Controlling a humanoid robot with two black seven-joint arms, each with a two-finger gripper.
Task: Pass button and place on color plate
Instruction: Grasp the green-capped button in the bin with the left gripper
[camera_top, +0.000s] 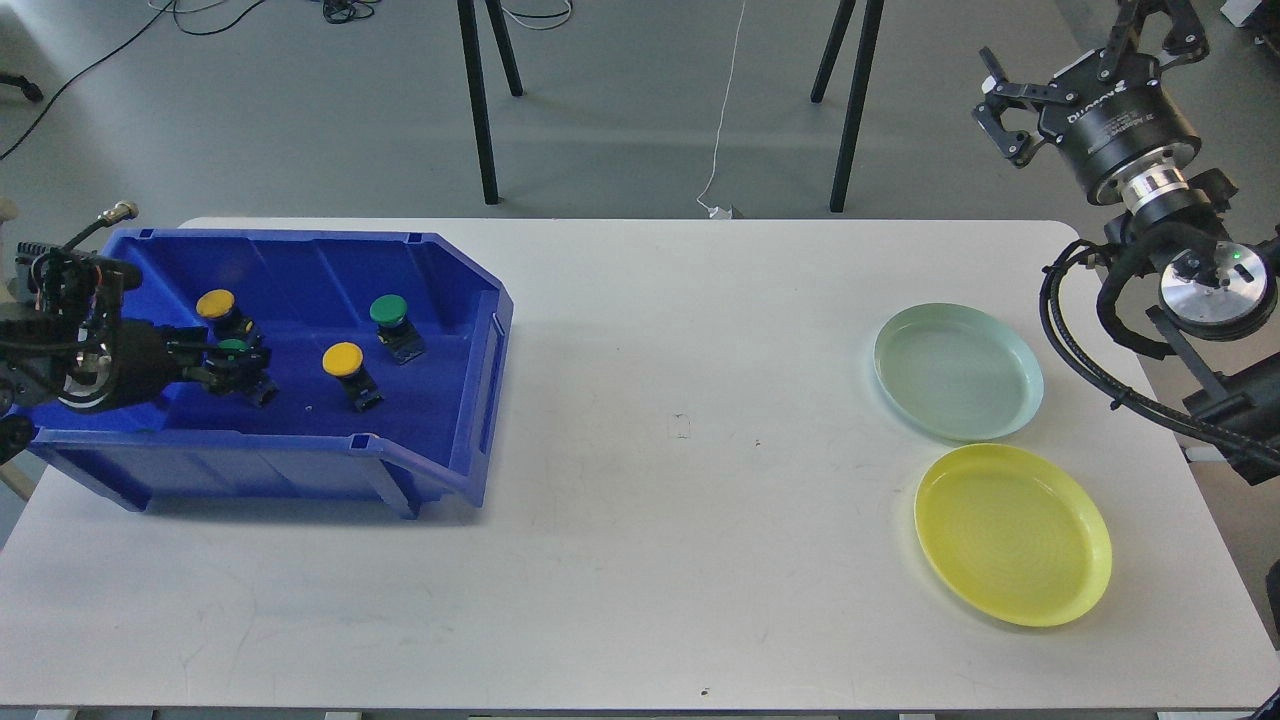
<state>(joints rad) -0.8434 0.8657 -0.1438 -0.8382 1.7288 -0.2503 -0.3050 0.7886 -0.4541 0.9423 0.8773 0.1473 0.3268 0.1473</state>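
- The yellow plate (1012, 534) and the green plate (958, 371) are being left bare; nothing is placed yet.
- Four buttons are lying in the blue bin (455, 440).
- A green button (236, 352) is being reached by the left gripper (212, 365); whether pinched cannot be told.
- The right gripper (1000, 115) is being held aloft, fingers spread, with nothing in them.

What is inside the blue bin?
The blue bin holds two yellow buttons, one green button and a second green one partly covered by the left gripper.

At the left of the frame, one blue bin (440, 290) holds what look like four buttons: two yellow-capped (215, 303) (343, 359), two green-capped (388, 310) (233, 348), one partly hidden. Right side: two plates, one pale green (958, 372), one yellow (1012, 534).
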